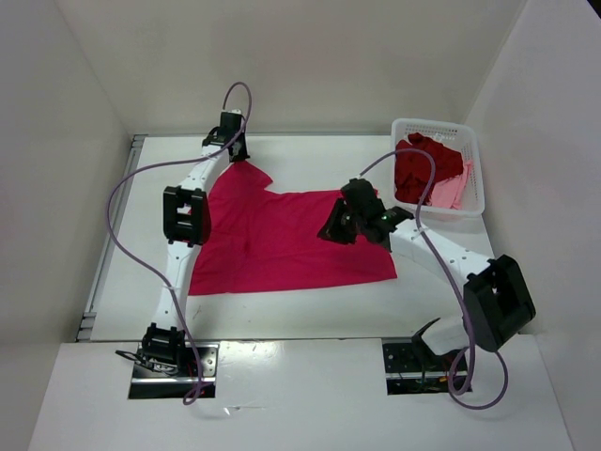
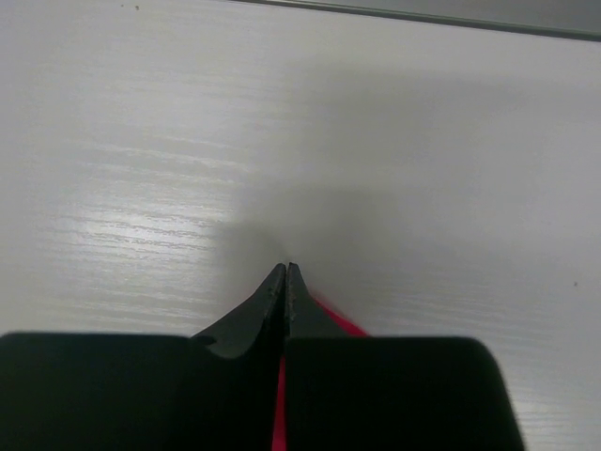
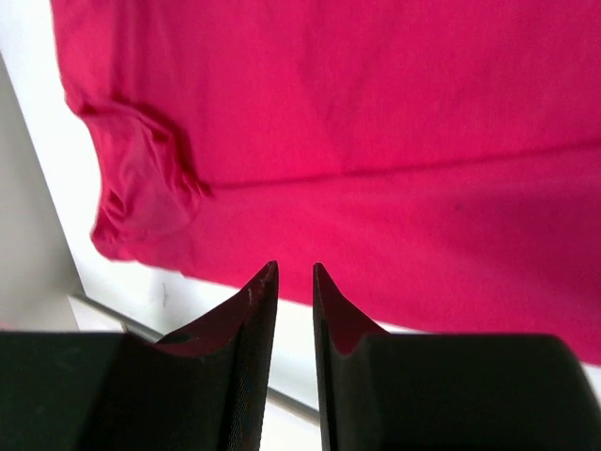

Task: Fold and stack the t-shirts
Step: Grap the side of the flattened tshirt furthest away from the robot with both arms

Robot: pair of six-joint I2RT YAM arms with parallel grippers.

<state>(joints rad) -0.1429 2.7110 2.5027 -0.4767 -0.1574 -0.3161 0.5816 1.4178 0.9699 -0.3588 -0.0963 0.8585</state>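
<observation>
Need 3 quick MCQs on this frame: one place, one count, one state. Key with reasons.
1. Where is the dark red shirt?
A) in the basket
B) spread out flat
C) held aloft

2. How many shirts show in the basket?
A) one
B) two
C) three

3. The left gripper is:
A) wide open
B) shut on nothing
C) shut on the crimson shirt

Key: 1A, it lies bunched inside the white rim. 2B, the dark red one plus the pink shirt. 3C, red cloth shows between its closed fingers.
</observation>
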